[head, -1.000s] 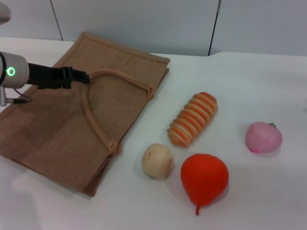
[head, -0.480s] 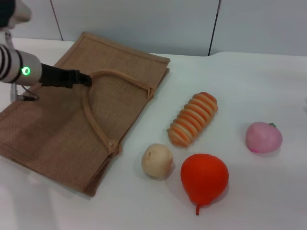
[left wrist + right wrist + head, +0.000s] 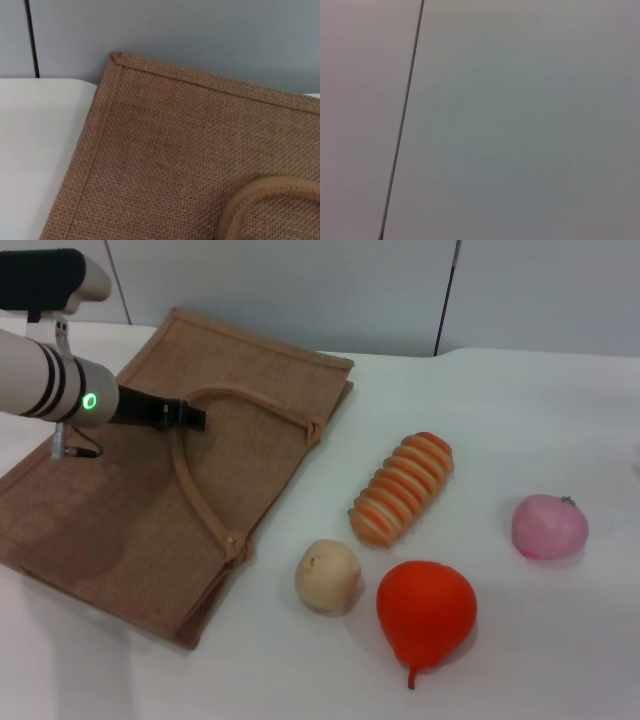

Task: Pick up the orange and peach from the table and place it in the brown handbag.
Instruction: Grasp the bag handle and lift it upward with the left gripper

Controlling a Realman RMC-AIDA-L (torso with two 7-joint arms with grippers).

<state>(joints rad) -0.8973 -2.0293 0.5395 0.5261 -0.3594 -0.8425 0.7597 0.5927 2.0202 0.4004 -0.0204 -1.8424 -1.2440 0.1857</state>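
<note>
The brown handbag (image 3: 150, 490) lies flat on the left of the white table, one strap handle (image 3: 200, 495) looped on top of it. My left gripper (image 3: 190, 415) hovers over the bag's far part, at the top of that handle. The left wrist view shows the bag's weave and far corner (image 3: 165, 150) and a bit of the handle (image 3: 260, 192). The red-orange teardrop orange (image 3: 426, 613) lies at the front, right of centre. The pink peach (image 3: 549, 526) lies at the right. Both are far from my left gripper. My right gripper is out of view.
A ribbed orange-and-cream striped piece (image 3: 402, 488) lies mid-table, between the bag and the fruits. A pale beige ball (image 3: 328, 576) sits just left of the orange. A grey wall (image 3: 300, 290) stands behind the table; the right wrist view shows only that wall (image 3: 520, 125).
My left arm has swung further in over the bag, and the gripper tip has moved slightly right and down along the handle. The fruits and the bag have not moved.
</note>
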